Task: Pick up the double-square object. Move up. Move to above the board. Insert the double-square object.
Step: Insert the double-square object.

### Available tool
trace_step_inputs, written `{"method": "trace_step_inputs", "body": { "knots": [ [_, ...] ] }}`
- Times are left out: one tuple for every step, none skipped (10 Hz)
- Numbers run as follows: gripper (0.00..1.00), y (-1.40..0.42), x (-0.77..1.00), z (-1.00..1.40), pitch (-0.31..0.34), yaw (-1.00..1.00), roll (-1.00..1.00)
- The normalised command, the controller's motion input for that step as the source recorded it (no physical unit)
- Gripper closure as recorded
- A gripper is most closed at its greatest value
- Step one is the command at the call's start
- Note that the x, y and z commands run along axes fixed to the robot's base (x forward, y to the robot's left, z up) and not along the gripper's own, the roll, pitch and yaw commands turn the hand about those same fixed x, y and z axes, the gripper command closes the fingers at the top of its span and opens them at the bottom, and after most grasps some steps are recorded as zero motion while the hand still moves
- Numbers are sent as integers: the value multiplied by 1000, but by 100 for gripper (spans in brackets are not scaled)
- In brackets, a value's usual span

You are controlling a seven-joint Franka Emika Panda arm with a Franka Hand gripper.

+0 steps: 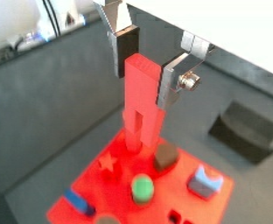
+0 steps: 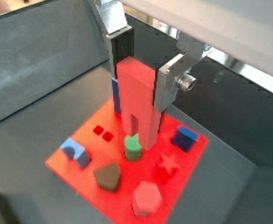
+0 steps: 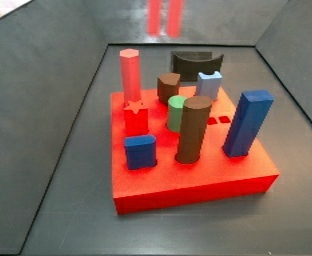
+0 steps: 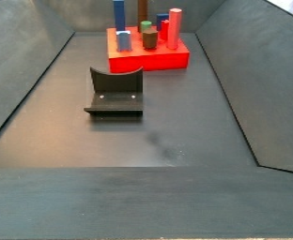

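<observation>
Double-square object clamped in claw, above board; no writing legible.

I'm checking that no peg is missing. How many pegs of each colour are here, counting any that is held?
Blue: 3 (tall post, short block, light-blue peg)
Brown: 2 (tall cylinder, rear pentagonal prism)
Green: 1 (green cylinder)
Red: 3 (hexagonal post, star peg, double-square object held by the tool above the board)
Total: 9
</observation>
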Motion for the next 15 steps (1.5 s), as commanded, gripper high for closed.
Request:
{"method": "trace_step_inputs", "body": {
  "knots": [
    [100,-254,974,-280,-51,74,-131],
    [100,-306,977,-189,-54,14,-120],
    [100,-277,1000,-111,-23,0,-103],
    [100,-197,1000,-120,0,0,-100],
    [100,-49,1000,-34,36,-6,-80],
    [100,0,0,-11,-24,0,-34],
    [100,0,380,-303,-36,0,-11],
    [100,103,657,-677,-133,26,-26],
    [100,260,880,-680,-116,69,-84],
    [100,160,840,-660,-130,37,0],
    [100,103,746,-623,-100,91,30],
    [100,40,80,0,43,-54,-17],
    [100,0,0,-177,-7,0,14],
    [100,0,-74,-540,-9,106,141],
    [100,0,0,-643,0,220,184]
  ]
}}
